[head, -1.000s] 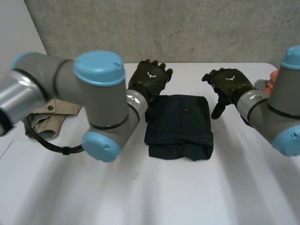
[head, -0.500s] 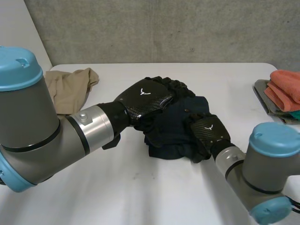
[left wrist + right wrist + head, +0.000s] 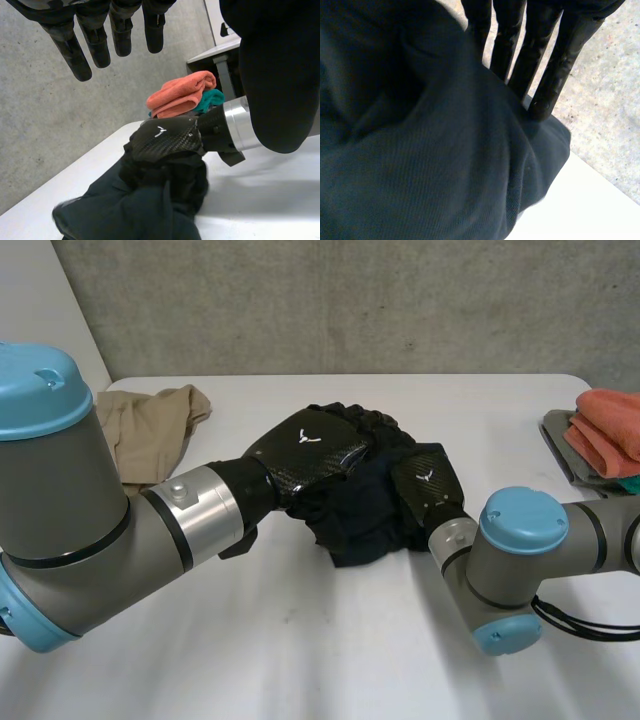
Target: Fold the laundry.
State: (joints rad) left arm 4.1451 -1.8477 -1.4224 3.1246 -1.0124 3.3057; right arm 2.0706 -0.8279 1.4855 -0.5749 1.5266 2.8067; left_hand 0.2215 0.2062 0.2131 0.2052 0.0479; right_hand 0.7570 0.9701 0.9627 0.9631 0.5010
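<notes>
Dark garment (image 3: 352, 525) is seen at middle of white table (image 3: 300, 660), now bunched into heap; flat folded rectangle of a second ago is lost. Left hand (image 3: 310, 455) hovers above garment's far left part, fingers (image 3: 75, 55) held straight and apart, nothing clasped. Right hand (image 3: 428, 485) is found farther along garment's right edge than half a second ago; its fingers (image 3: 540, 65) are partly closed, with cloth between them and thumb. Tan garment (image 3: 150, 425) is seen at far left, orange folded cloths (image 3: 610, 425) at far right.
</notes>
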